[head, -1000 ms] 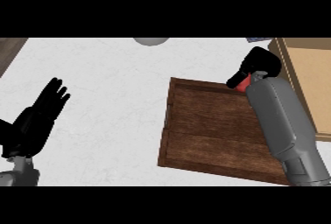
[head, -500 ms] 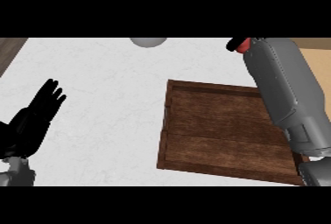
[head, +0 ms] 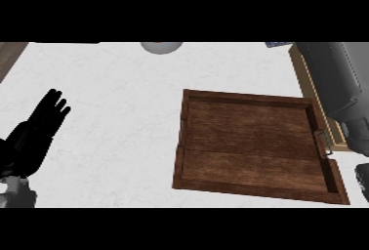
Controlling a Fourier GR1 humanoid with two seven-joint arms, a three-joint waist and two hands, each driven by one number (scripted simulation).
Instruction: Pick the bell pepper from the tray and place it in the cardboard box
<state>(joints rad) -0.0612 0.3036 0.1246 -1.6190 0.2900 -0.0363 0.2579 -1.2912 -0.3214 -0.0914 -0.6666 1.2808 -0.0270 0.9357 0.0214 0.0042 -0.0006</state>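
Note:
The dark wooden tray (head: pixel 252 146) lies on the white counter with nothing showing in it. No bell pepper appears in the head view. Only a tan strip of the cardboard box (head: pixel 304 78) shows at the right edge, beside the tray's far right corner. My right forearm (head: pixel 337 78) stretches over that box and leaves the view at the top, so the right hand is hidden. At the left edge my left hand (head: pixel 39 129) rests open, fingers up, well away from the tray.
A grey rounded object (head: pixel 160 47) sits at the far edge of the counter. A small blue item (head: pixel 277 44) shows at the top right. Bare white counter (head: pixel 108 97) lies between the left hand and the tray.
My right arm moved farther away and to the right, over the box. Its hand, with the red pepper in it, has passed out of the view at the top. The left hand stayed put.

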